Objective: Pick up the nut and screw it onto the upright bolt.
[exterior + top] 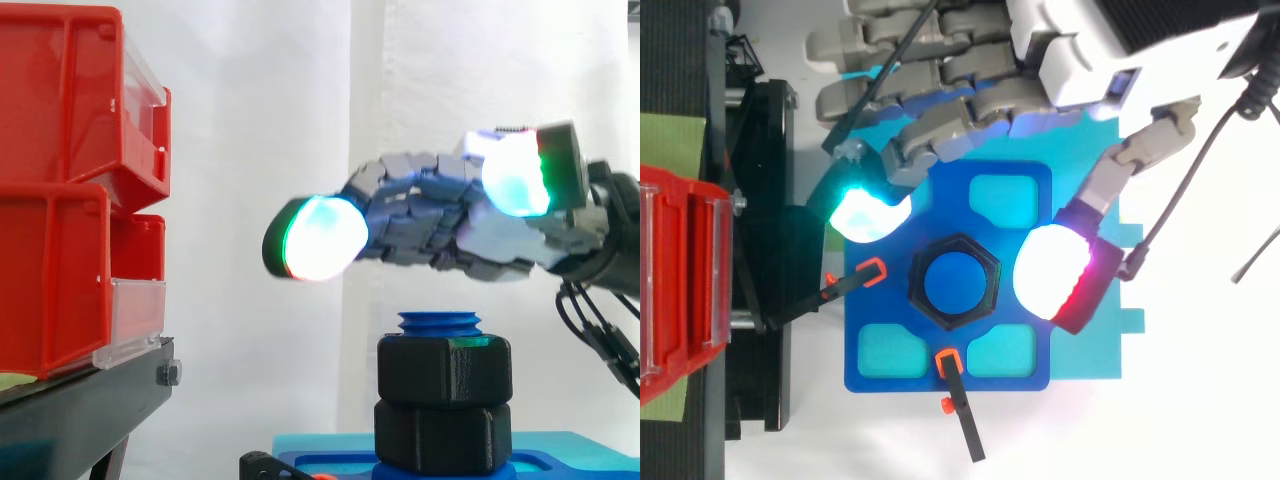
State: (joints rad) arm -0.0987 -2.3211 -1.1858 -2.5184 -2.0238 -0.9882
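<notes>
Hand (420, 225): released, fingers spread, holding nothing; nut (444, 371): directly below it, already on bolt (440, 322), seemingly part-threaded; risk: pads (870, 215) closing off-centre could jam or cross-thread it.

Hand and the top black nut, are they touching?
Apart. The side view shows white curtain between the hand and the top nut on the blue bolt.

Black hex nut (444, 370) encircles the upright blue bolt (439, 322) near its top.
</notes>
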